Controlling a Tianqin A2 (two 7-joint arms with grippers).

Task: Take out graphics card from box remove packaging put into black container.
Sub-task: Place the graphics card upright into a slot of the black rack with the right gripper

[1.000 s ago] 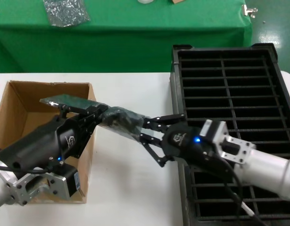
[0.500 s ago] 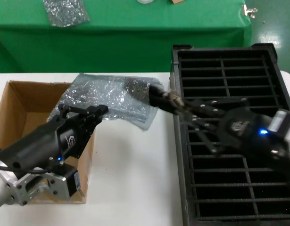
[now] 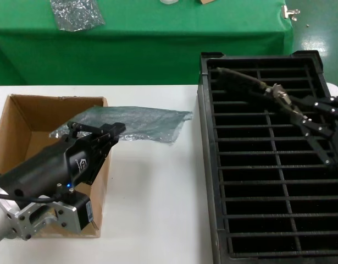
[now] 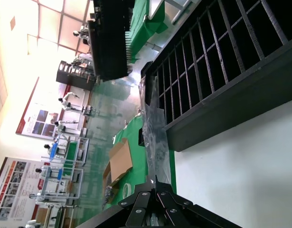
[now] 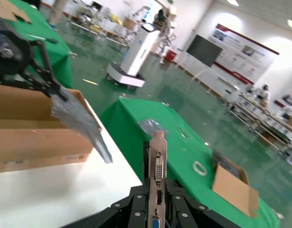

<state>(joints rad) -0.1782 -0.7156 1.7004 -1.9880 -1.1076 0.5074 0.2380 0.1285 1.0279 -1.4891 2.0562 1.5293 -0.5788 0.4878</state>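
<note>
Graphics card (image 3: pixel 243 82) sits clamped in the right gripper (image 3: pixel 284 102), whose arm reaches in from the right edge and stretches across the far rows of the black container (image 3: pixel 212 181), holding the card above the slots. In the right wrist view the card's silver end bracket (image 5: pixel 157 164) stands upright between the closed fingers (image 5: pixel 136 211). The left gripper (image 3: pixel 97 131) extends from the lower left over the box (image 3: pixel 26 118), its forearm angled up toward the table's middle, fingers pinched on one end of the packaging (image 3: pixel 138 121). That grey bag hangs out flat from the box's right wall toward the container, its free end in the air over the white table (image 3: pixel 158 203).
</note>
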